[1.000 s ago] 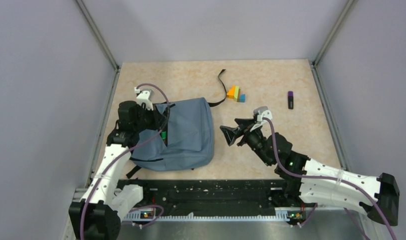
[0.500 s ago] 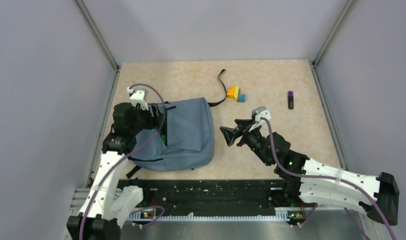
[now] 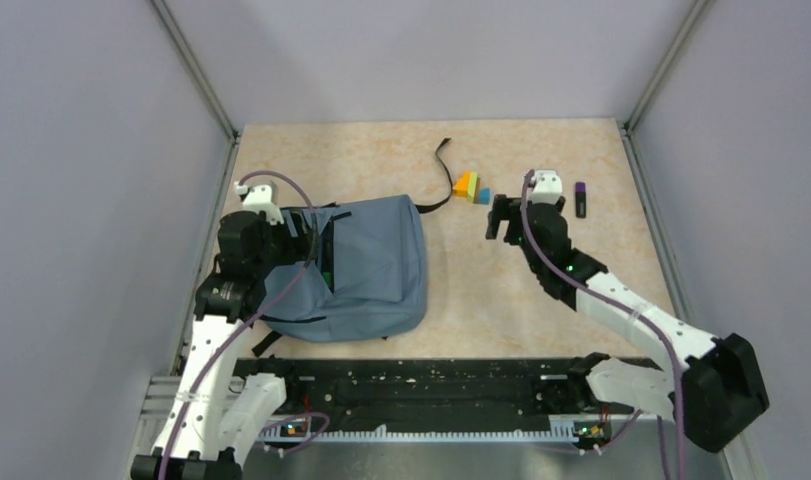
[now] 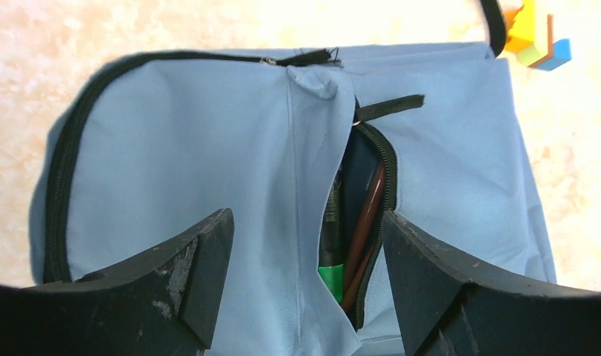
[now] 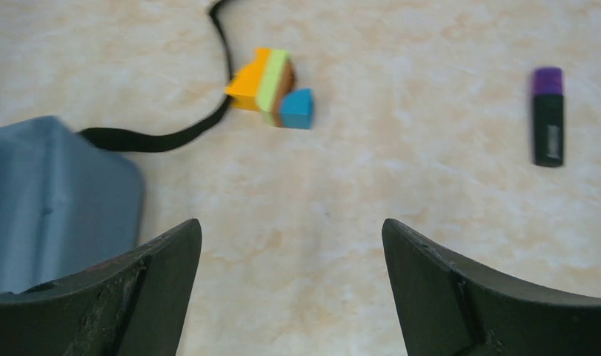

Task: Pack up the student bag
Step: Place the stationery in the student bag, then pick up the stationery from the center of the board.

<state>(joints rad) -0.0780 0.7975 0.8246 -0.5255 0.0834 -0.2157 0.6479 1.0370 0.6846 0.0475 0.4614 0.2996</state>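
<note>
The beige speckled table (image 3: pixel 581 150) is the biggest thing here, boxed in by grey walls (image 3: pixel 81 150). The student bag (image 3: pixel 381 270) lies flat on the left half of it. It's dusty blue with black zippers, and one zippered pocket gapes open near its left side.

The left gripper (image 4: pixel 306 222) hangs right over that opening, jaws spread wide, nothing pinched between them. The right gripper (image 5: pixel 291 226) is off to the right of the bag over bare tabletop, jaws just as wide and holding nothing either.

A thin black strap (image 5: pixel 164 137) snakes out from the bag's far right corner and curls up past a little clump of coloured blocks (image 5: pixel 271 89) — orange, light green and blue, all pressed together. The strap runs just beside the orange one; can't tell if it actually touches.

Well apart from those, further right, a black marker with a purple cap (image 5: pixel 548 117) lies on the table.

Inside the open pocket there are a couple of reddish-brown pens (image 4: pixel 367 215) and something bright green (image 4: pixel 330 278) next to them — no idea what the green thing is.
</note>
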